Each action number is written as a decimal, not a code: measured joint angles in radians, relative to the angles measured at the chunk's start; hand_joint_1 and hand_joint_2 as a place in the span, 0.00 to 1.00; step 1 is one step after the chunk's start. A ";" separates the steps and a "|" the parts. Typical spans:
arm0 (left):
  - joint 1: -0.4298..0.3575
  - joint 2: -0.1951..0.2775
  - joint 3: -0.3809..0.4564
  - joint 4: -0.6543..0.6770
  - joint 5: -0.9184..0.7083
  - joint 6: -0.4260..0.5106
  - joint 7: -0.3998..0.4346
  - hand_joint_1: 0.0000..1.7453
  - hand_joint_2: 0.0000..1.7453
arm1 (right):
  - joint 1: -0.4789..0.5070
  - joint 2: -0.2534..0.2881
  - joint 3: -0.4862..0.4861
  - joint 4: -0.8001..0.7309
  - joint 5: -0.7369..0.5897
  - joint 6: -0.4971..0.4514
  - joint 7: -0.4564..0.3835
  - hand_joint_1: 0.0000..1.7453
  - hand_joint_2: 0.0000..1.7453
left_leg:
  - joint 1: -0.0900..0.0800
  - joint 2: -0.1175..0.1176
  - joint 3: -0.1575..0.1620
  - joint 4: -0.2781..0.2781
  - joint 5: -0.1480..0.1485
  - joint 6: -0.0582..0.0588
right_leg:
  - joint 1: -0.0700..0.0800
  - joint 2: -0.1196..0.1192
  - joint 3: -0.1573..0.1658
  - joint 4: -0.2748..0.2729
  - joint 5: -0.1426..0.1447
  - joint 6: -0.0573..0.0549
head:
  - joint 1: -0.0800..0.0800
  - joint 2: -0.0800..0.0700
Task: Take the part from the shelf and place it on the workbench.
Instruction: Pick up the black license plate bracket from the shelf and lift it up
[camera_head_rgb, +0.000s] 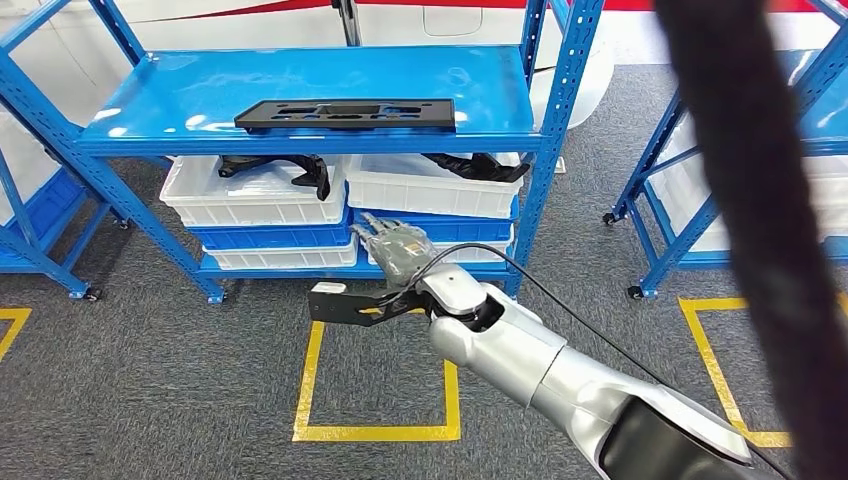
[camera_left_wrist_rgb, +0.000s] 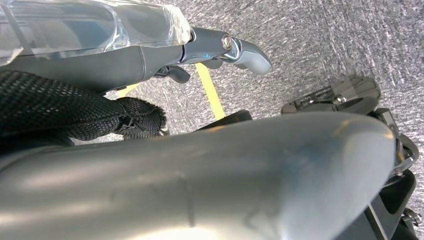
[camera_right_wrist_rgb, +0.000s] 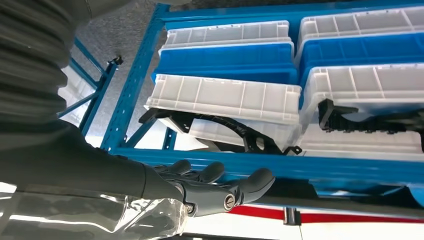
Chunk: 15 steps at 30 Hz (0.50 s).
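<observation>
Head view: right hand (camera_head_rgb: 392, 245) reaches out in front of the blue shelf (camera_head_rgb: 300, 140), fingers extended toward the stacked bins. A flat black part (camera_head_rgb: 345, 304) sits just below that hand, over the grey carpet and the yellow floor marking (camera_head_rgb: 378, 432); it is the camera bracket fixed to the wrist, not gripped. Another long black flat part (camera_head_rgb: 345, 114) lies on the shelf's top deck. Below it, two white bins (camera_head_rgb: 250, 205) each carry black curved parts (camera_head_rgb: 300, 172), stacked on blue bins (camera_head_rgb: 270, 237). A thick black cable (camera_head_rgb: 770, 230) crosses the view's right side.

Left wrist view: left hand (camera_left_wrist_rgb: 235, 50) hangs over grey carpet with a yellow line (camera_left_wrist_rgb: 212, 95) beneath. Thumb sticks out, other fingers mostly hidden, so cannot tell if it is open or closed. Nothing visible in it.

Right wrist view: right hand fingers (camera_right_wrist_rgb: 255, 181) lie roughly straight and together, close to the blue shelf beam (camera_right_wrist_rgb: 300, 167). White and blue bins (camera_right_wrist_rgb: 225, 97) are stacked beyond, black curved parts (camera_right_wrist_rgb: 225, 130) resting in them.
</observation>
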 joint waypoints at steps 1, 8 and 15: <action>0.000 0.000 0.000 0.000 -0.001 0.001 0.000 0.00 0.00 | 0.000 0.001 -0.002 0.001 -0.001 -0.004 -0.002 0.00 1.00 | 0.000 0.000 0.000 0.000 0.000 0.000 | 0.000 0.000 0.000 0.000 0.000 0.000 | 0.000 0.000; 0.000 0.000 0.000 0.000 -0.008 0.010 -0.003 0.00 0.00 | 0.000 0.015 -0.004 0.002 0.003 -0.011 -0.018 0.00 1.00 | 0.000 0.000 0.000 0.000 0.000 0.000 | 0.000 0.000 0.000 0.000 0.000 0.000 | 0.000 0.000; 0.000 0.000 0.000 0.000 -0.024 0.016 -0.013 0.00 0.00 | 0.003 0.026 -0.004 -0.009 0.042 -0.064 -0.071 0.00 1.00 | -0.001 0.000 -0.001 0.002 -0.001 0.002 | -0.002 0.000 0.000 -0.001 0.001 0.002 | 0.000 0.000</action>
